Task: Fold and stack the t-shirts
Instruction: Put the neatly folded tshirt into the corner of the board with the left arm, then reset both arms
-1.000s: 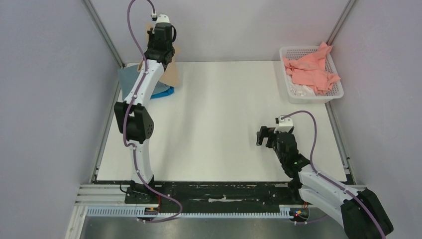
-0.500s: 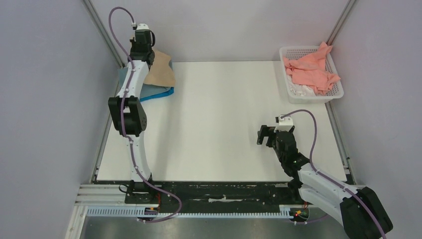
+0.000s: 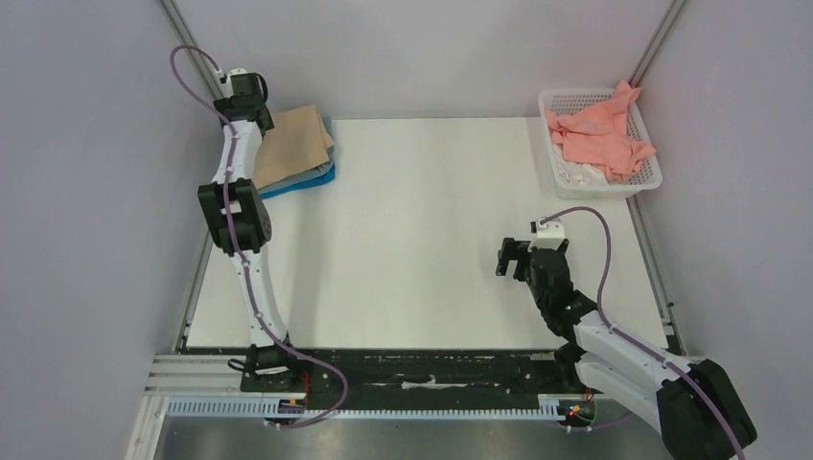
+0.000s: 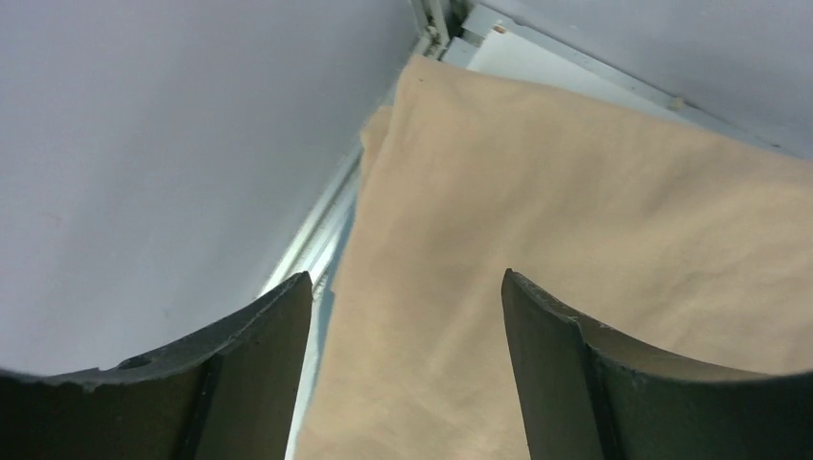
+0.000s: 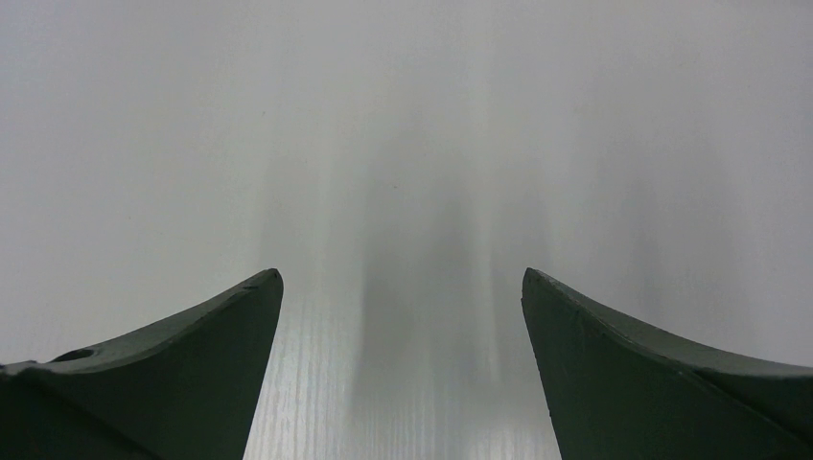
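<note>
Beige t-shirt [image 3: 295, 144] lies folded atop the blue t-shirts [image 3: 314, 179] at the tabletop's [image 3: 412, 240] far-left corner. Left pincer [image 4: 407, 287] is spread wide over it, gripping nothing. Right pincer [image 5: 403, 278] gapes empty toward the open middle of the tabletop.

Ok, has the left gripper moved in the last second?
Yes. In the top view the left gripper has swung left, toward the corner frame post, and now stands open over the beige t-shirt.

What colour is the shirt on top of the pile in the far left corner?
The top shirt is plain beige-tan, clearest in the left wrist view.
</note>
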Controlling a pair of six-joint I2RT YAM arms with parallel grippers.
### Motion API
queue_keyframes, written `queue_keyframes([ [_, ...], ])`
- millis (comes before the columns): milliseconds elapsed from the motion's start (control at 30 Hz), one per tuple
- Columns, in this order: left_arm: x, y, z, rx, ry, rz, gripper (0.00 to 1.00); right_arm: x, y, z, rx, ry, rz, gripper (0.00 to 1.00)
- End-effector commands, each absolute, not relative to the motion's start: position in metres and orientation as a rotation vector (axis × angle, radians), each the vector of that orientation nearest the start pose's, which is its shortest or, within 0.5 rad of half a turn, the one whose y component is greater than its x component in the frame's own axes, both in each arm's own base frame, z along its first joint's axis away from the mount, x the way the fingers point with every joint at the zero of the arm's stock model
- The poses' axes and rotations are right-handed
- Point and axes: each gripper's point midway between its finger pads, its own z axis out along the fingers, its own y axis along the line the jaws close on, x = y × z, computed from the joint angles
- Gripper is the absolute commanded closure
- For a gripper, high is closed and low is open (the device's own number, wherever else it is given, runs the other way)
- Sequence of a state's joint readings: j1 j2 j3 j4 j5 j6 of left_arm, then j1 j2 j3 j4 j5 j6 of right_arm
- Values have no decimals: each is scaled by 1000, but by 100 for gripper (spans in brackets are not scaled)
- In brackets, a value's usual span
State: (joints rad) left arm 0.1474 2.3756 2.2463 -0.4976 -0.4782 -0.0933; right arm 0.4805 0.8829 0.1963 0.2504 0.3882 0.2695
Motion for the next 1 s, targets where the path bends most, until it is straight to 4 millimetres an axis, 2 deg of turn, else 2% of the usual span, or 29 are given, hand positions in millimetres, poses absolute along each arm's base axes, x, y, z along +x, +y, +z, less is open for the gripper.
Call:
queue_keyframes([
  [0,606,124,214,-610,2006,252,21,281,87,96,65,1907,158,2],
  [100,600,85,223,-605,2012,-1,20,278,91,98,58,1897,197,2],
  [200,583,44,233,-609,2003,-172,20,274,91,98,56,1882,216,2],
  [300,550,-4,232,-573,2000,-300,19,269,88,96,88,1868,238,2],
  [367,520,-46,231,-479,1992,-363,19,266,88,97,98,1853,253,2],
  [467,456,-93,213,-364,2022,-321,18,264,86,98,117,1832,262,2],
  [533,412,-113,197,-322,2040,-282,18,263,84,98,126,1827,261,2],
  [600,372,-135,183,-261,2040,-349,18,262,81,97,134,1833,246,2],
  [667,333,-148,171,-212,2041,-435,18,261,77,95,150,1839,227,2],
  [800,283,-137,153,-257,2017,-483,17,260,70,94,194,1816,209,2],
  [867,270,-127,148,-304,1993,-486,17,260,67,95,207,1803,204,2],
  [967,261,-114,156,-324,1942,-472,17,260,67,95,209,1776,217,2],
])
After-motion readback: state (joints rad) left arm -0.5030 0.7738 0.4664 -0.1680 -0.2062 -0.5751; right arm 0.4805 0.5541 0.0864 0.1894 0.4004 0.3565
